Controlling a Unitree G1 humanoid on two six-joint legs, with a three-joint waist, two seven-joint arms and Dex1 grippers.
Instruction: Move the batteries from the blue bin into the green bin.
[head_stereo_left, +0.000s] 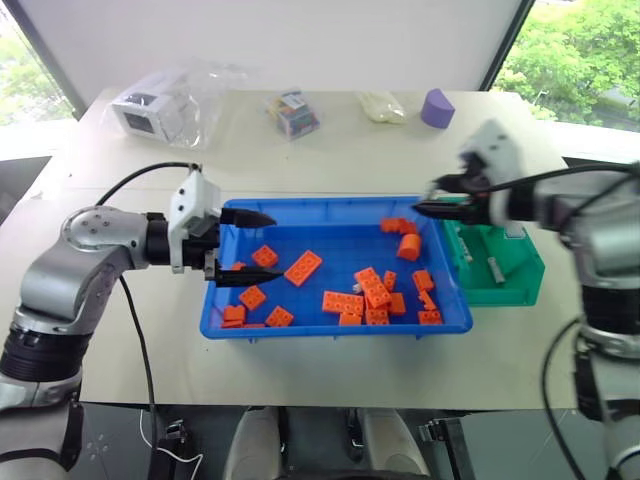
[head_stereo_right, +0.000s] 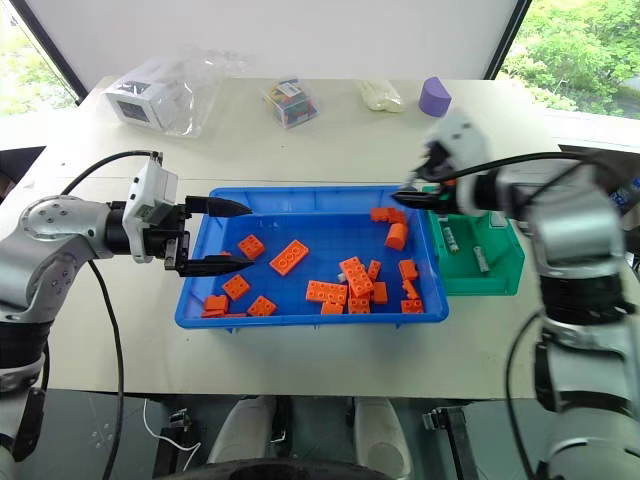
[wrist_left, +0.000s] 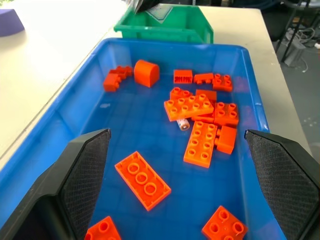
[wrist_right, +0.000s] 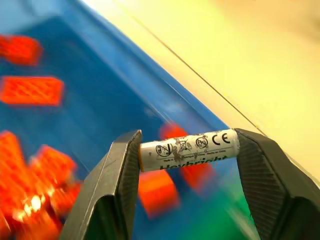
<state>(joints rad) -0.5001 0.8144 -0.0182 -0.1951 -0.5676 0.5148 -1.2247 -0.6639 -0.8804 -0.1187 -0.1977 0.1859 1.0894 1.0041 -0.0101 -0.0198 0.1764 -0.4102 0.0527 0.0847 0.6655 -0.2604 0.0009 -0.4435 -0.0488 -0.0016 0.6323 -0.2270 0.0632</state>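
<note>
A battery (wrist_right: 188, 148) is pinched end to end by the right gripper (wrist_right: 187, 150), raised over the blue bin's (head_stereo_left: 222, 325) far right corner beside the green bin (head_stereo_left: 520, 285). Two batteries (head_stereo_left: 494, 268) are seen in the green bin. The left gripper (head_stereo_left: 252, 247) is held spread over the blue bin's left end, above orange bricks (head_stereo_left: 303, 267).

White battery (wrist_right: 189, 149) crosswise above blue bin (head_stereo_left: 330, 329); two more in green bin (head_stereo_left: 520, 291)
</note>
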